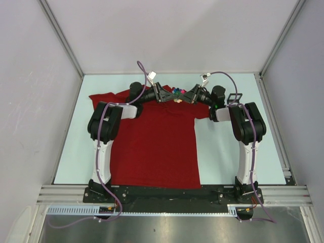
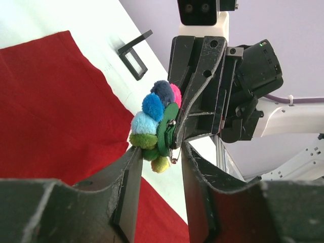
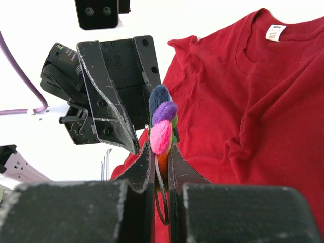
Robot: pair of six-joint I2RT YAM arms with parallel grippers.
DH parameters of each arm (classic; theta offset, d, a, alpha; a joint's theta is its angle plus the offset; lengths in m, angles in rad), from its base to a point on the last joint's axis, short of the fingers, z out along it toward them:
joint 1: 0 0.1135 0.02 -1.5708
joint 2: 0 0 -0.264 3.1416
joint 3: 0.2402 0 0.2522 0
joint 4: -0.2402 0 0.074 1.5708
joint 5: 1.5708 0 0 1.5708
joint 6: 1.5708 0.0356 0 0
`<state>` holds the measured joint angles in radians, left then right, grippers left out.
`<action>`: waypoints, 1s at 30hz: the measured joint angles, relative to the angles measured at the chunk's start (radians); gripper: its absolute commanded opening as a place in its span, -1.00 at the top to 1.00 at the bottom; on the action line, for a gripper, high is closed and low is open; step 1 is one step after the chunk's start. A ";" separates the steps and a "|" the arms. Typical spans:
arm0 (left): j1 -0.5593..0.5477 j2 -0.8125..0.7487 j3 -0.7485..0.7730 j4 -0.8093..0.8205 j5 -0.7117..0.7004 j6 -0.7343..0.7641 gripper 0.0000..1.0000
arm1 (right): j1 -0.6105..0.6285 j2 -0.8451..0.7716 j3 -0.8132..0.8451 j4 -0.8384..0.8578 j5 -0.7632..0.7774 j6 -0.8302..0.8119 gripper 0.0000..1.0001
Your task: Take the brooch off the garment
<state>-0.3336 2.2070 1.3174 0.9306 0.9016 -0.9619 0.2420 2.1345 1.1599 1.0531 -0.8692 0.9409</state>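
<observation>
The brooch (image 1: 176, 91), a cluster of coloured pom-pom beads, is held up over the neck of the dark-red garment (image 1: 152, 147). My right gripper (image 3: 161, 144) is shut on the brooch (image 3: 162, 129), with a thin dark loop hanging between the jaws. The garment (image 3: 253, 101) lies flat below it. My left gripper (image 2: 161, 149) faces it tip to tip with its jaws apart. The brooch (image 2: 154, 121) sits at the left gripper's tips, green beads touching one finger, with its metal pin showing. The brooch looks apart from the garment (image 2: 50, 101).
A white neck label (image 3: 275, 32) marks the collar. A small black rectangular frame (image 1: 234, 97) lies on the pale table right of the shirt, behind my right arm. Metal rails and walls bound the table.
</observation>
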 measured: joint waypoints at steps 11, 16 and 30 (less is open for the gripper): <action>0.000 0.000 0.000 0.018 0.003 -0.029 0.38 | 0.000 0.000 0.010 0.000 -0.011 -0.010 1.00; 0.006 0.006 0.010 0.031 0.035 -0.043 0.41 | -0.002 0.000 0.023 0.000 -0.039 -0.031 1.00; 0.020 0.061 0.082 0.086 0.195 -0.115 0.44 | -0.009 0.000 0.052 -0.019 -0.142 -0.081 1.00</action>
<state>-0.3134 2.2681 1.3991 1.0168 1.0969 -1.0767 0.2333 2.1345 1.2121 1.0340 -1.0115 0.8597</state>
